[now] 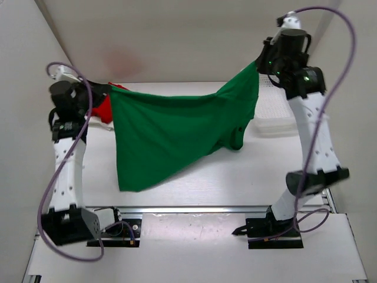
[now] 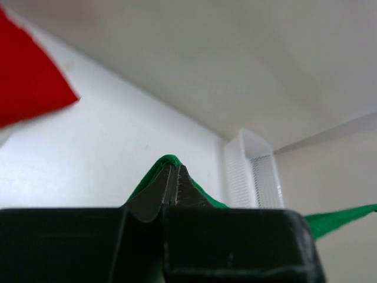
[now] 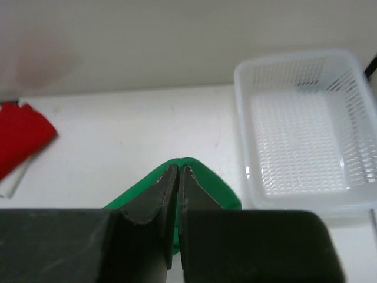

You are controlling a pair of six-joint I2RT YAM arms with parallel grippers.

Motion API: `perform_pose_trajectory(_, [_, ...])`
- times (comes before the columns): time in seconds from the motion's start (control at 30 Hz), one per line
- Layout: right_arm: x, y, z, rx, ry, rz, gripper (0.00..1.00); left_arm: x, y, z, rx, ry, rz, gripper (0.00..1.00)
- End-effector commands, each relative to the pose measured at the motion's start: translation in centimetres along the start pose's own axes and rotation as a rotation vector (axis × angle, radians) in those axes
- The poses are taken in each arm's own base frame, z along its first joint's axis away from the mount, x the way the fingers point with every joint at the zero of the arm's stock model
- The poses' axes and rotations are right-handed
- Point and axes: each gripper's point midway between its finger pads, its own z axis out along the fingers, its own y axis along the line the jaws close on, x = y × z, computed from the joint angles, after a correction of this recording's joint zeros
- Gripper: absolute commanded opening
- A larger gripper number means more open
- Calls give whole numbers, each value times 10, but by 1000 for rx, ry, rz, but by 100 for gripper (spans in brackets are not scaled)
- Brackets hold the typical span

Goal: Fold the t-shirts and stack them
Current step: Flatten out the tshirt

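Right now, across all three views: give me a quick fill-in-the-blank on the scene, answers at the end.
1. The soft cloth t-shirt stretched between the shut left hand and the shut right hand is ____ in colour.
2. The bright red cloth t-shirt lies on the white table, nearer the ____ hand.
3. The white plastic mesh basket is completely ____.
Missing words: green; left; empty.

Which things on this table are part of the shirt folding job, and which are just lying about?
Part of the job:
green cloth t-shirt, stretched between the left hand and right hand
red cloth t-shirt at back left

Just lying about:
white plastic mesh basket at back right
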Motion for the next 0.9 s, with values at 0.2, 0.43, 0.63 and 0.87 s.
perform_pose_trajectory(0.2, [-52, 10, 113, -151, -173, 31, 0, 26, 14, 129, -84, 105, -29, 0])
perform_pose_trajectory(0.43, [-197, 16, 28, -243, -718, 9, 0, -110, -93, 135, 162, -177, -32, 0])
perform_pose_trajectory(0.63, [-233, -20, -44, -310, -820, 36, 0, -154, -88, 98, 159, -303, -31, 0])
perform_pose_trajectory(0.87, [-135, -42, 2, -176, -515, -6, 0, -132, -48, 70, 85, -299, -8, 0])
